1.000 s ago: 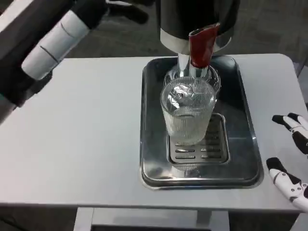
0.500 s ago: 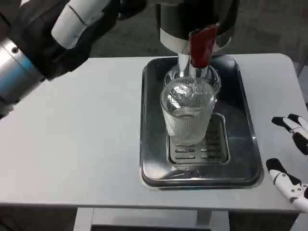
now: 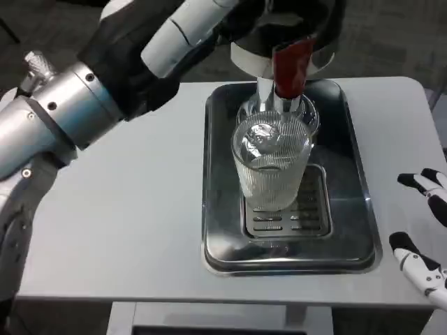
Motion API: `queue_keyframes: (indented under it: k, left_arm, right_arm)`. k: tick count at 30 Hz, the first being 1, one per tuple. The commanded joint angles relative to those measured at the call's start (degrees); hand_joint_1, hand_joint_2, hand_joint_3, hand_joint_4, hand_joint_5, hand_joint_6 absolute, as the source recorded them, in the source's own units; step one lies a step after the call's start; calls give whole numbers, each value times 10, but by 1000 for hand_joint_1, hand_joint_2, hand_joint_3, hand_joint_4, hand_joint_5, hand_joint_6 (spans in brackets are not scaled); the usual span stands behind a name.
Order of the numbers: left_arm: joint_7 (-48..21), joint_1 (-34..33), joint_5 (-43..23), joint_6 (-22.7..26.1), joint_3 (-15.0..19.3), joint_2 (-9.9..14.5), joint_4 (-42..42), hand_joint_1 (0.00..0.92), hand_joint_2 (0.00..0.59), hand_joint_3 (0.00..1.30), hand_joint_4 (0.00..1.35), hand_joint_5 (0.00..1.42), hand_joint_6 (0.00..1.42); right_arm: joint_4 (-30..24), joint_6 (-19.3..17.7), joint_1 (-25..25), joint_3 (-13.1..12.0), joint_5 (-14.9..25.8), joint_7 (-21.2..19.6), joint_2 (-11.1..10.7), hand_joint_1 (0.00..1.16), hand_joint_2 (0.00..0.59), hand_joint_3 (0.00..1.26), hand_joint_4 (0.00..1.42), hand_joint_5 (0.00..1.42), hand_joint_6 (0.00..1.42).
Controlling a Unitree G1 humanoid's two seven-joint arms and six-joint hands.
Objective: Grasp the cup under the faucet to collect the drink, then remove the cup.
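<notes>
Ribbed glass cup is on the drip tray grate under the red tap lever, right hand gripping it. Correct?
Not quite. In the head view the right hand is open at the table edge, clear of the cup. The cup does stand on the tray grate under the red lever.

White rectangular surface (image 3: 126,223) with rounded corners, seen from above, matte and evenly lit. On its right middle part lies a shiny rectangular stainless-steel drip tray (image 3: 356,202) with a raised rolled rim, long side running away from the camera; the near rim sits close to the surface's near edge. Set into the tray's near half is a slotted metal grate (image 3: 314,209), its slots in short parallel rows. Beyond the surface's far and left edges, grey speckled carpet floor (image 3: 391,42). Below the near edge, a pale support frame (image 3: 209,317) of the surface, partly visible.
</notes>
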Motion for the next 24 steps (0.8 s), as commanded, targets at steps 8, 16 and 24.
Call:
queue_keyframes:
  k: [8,16,24]
  left_arm:
    - [-12,24,31,-3,-26,-14,-5,0,93,229,187,278,177]
    - [-12,38,33,0,-31,-11,-8,0,93,228,188,280,176]
    - [-28,46,53,-12,-41,1,-15,0,93,228,188,281,173]
  right_arm:
    - [-10,-3,11,-15,23,-4,-6,335,501,106,0,0,65]
    - [-8,-4,12,-16,31,-3,-10,329,502,106,0,0,65]
    - [-7,3,9,-19,41,-3,-16,325,502,106,0,0,65]
